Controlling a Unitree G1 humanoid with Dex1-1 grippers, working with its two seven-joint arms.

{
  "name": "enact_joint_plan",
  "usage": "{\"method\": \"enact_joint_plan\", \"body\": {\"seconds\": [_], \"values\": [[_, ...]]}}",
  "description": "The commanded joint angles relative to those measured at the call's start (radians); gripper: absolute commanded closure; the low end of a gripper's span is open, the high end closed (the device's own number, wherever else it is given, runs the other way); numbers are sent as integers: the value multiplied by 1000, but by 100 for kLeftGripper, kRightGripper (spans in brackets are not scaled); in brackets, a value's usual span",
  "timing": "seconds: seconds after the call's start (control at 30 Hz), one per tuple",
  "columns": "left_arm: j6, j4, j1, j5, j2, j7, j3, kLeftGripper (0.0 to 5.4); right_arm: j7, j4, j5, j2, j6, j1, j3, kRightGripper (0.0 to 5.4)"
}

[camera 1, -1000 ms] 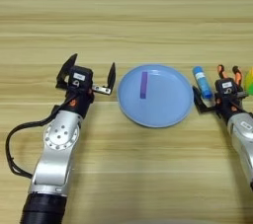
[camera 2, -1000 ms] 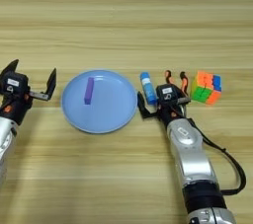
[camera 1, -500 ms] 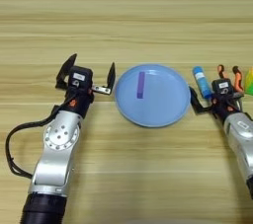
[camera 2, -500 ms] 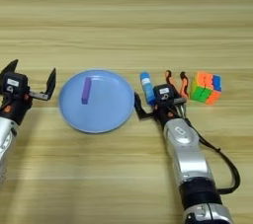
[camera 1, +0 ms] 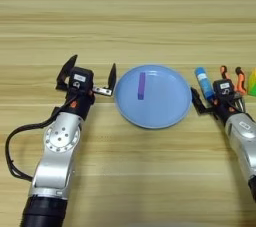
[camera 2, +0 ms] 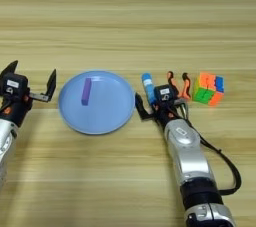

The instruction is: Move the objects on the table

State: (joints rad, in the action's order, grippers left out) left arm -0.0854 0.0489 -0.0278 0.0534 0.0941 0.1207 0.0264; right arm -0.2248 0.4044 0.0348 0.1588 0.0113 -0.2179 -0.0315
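A thin purple bar (camera 1: 142, 86) lies on the round light-blue plate (camera 1: 170, 113) at mid-table. Just right of the plate's rim lies a blue tube (camera 1: 204, 82) with a lighter cap. My right gripper (camera 1: 218, 97) is open right beside the tube, and its left finger (camera 1: 194, 102) is at the plate's right rim. Further right sits the multicoloured puzzle cube (camera 2: 209, 88). My left gripper (camera 1: 90, 71) stands open at the plate's left side, its right finger (camera 1: 112, 75) close to the rim, nothing held.
The two orange handles of a pair of pliers lie between the tube and the cube, right behind my right gripper. The wooden table (camera 1: 130, 16) stretches bare beyond the plate and in front of it.
The plate with the purple bar has slid a little to the left, closer to my left gripper. My right gripper has edged left with it. Tube and cube stay put.
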Motion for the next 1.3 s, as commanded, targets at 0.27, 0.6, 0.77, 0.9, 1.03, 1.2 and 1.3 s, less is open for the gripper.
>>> {"method": "enact_joint_plan", "body": {"seconds": [0.27, 0.6, 0.77, 0.9, 1.03, 1.2, 1.3], "values": [[-5, -1, -7, 1, 3, -2, 6, 0, 7, -7, -4, 7, -15, 9, -2, 204], [-3, 3, -4, 1, 2, -3, 7, 0, 9, -15, -4, 7, -16, 13, -3, 308], [-3, 3, -4, 0, 3, -3, 7, 0, 14, -15, -7, 6, -13, 13, -3, 357], [-4, 3, -3, -1, 3, -3, 6, 0, 14, -15, -5, 6, -10, 14, -2, 393], [-4, 3, -3, -1, 3, -3, 6, 0, 13, -22, 1, 7, -12, 15, -4, 397], [-3, 0, -6, -1, 2, -3, 7, 0, 9, -35, 11, 8, -4, 13, -13, 397], [-3, -2, -7, -3, 1, -2, 7, 0, 3, -52, 21, 9, 7, 15, -19, 397]]}}
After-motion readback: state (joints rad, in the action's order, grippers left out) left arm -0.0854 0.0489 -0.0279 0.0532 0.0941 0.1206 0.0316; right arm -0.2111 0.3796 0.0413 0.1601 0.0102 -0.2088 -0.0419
